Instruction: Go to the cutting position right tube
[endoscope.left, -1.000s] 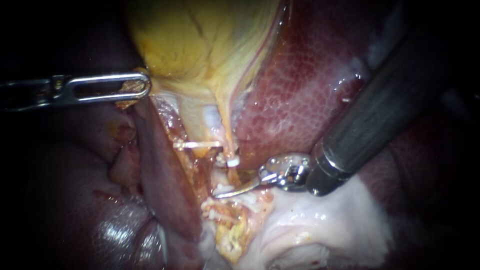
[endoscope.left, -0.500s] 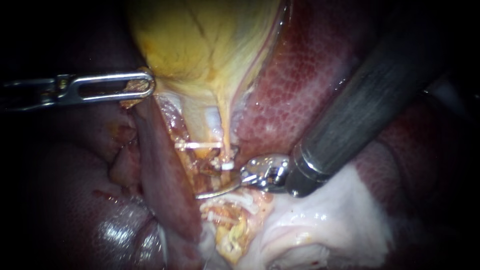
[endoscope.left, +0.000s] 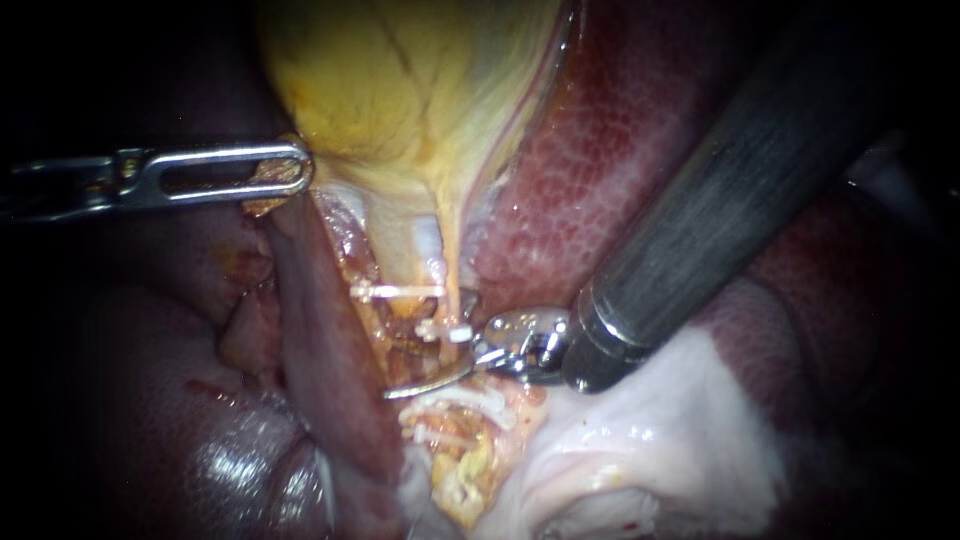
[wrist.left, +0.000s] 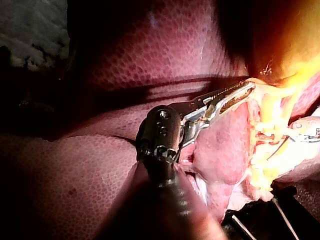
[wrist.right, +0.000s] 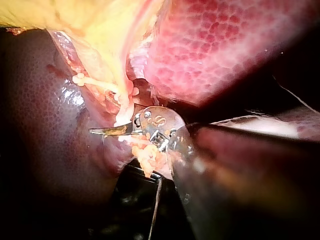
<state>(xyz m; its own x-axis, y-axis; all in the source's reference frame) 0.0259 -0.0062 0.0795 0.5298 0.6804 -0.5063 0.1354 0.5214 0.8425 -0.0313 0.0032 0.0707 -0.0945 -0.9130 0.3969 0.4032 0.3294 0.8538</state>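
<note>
Shaft of the right instrument (endoscope.left: 428, 374) slants in steeply, wrist bent; its blades, narrowly parted, straddle the right tube (endoscope.left: 451, 295) just beside a clip (endoscope.left: 458, 332). Beyond its tips, the left instrument (endoscope.left: 283, 171) lies level, jaws clamping the gallbladder (endoscope.left: 400, 90).

My left instrument (endoscope.left: 285, 170) lies level, its jaws closed, as it seems, on the edge of the gallbladder (endoscope.left: 400, 80). My right instrument (endoscope.left: 430, 380) slants down from upper right, wrist bent, tip pointing left.
</note>
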